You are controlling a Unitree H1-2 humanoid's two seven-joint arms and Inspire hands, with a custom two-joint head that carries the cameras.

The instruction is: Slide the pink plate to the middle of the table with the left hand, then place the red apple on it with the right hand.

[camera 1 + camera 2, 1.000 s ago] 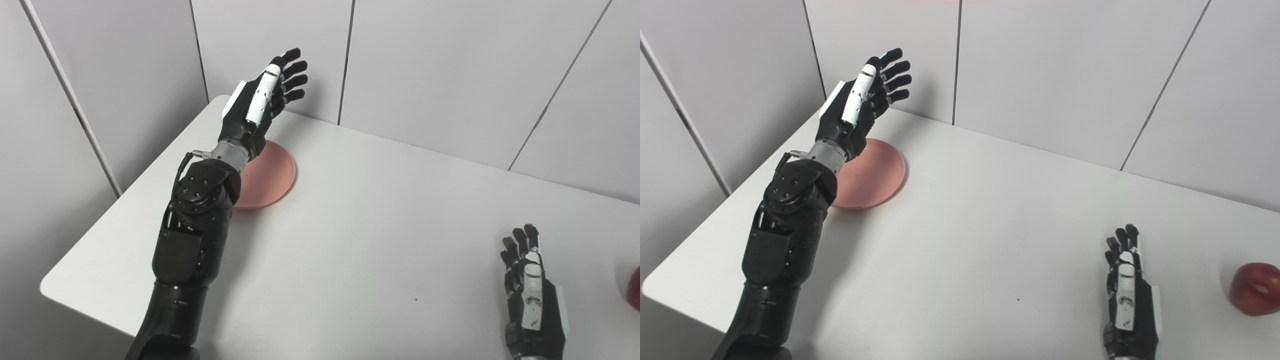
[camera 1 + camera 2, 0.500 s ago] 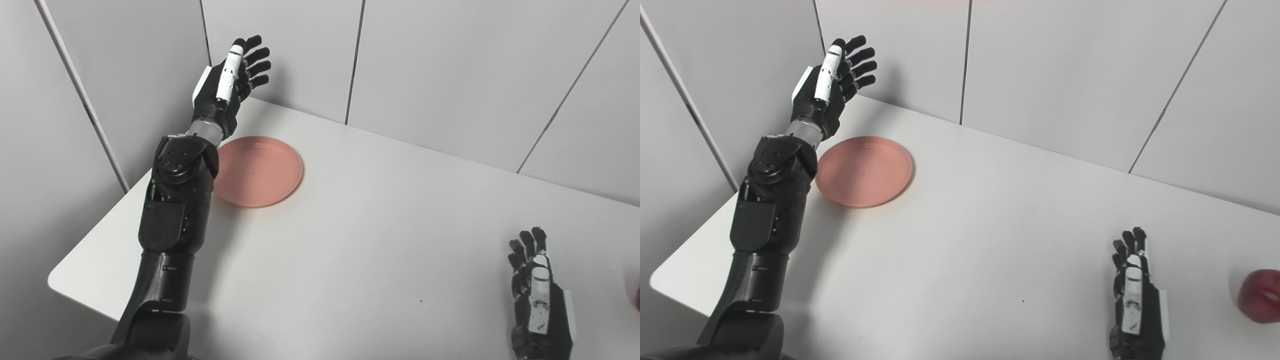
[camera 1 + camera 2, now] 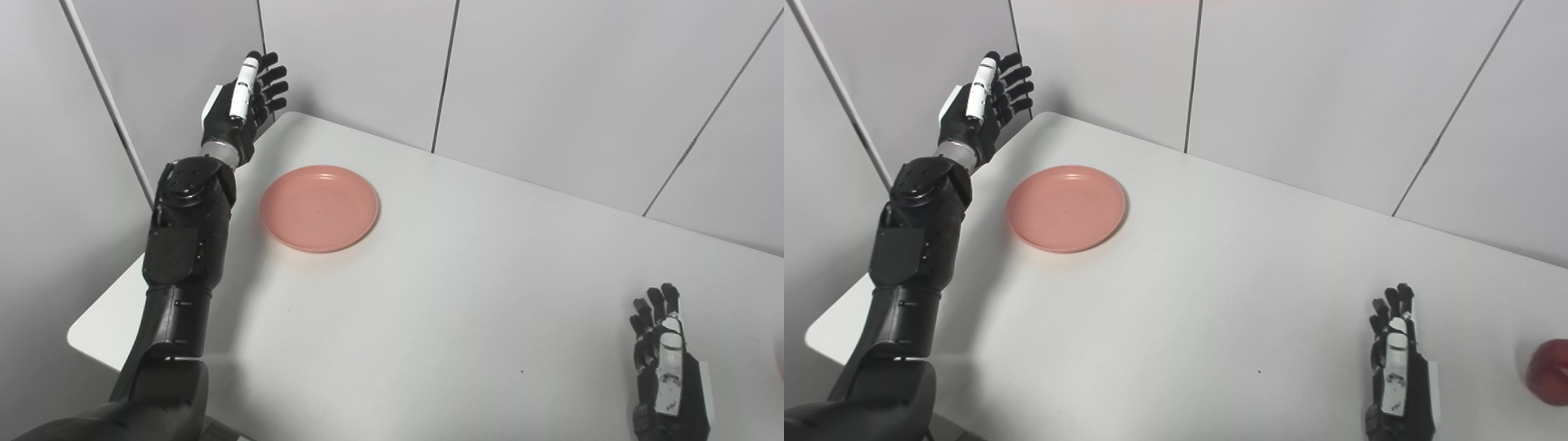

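The pink plate [image 3: 319,207] lies flat on the white table [image 3: 465,294] near its far left corner, fully in view. My left hand [image 3: 240,110] is open and raised above the table's left edge, left of the plate and apart from it, fingers pointing up and to the right. My right hand [image 3: 1399,375] rests open and empty on the table at the near right. The red apple [image 3: 1549,371] sits on the table at the far right, right of my right hand, cut off by the right eye view's edge.
Grey wall panels [image 3: 551,79] stand close behind the table and along its left side. The table's near left corner [image 3: 79,337] is rounded. My left forearm [image 3: 184,245] hangs over the table's left edge.
My left hand and arm have swung left, off the plate, and now sit over the table's left edge. The plate is uncovered. The camera has shifted a little. The right hand has stayed put.
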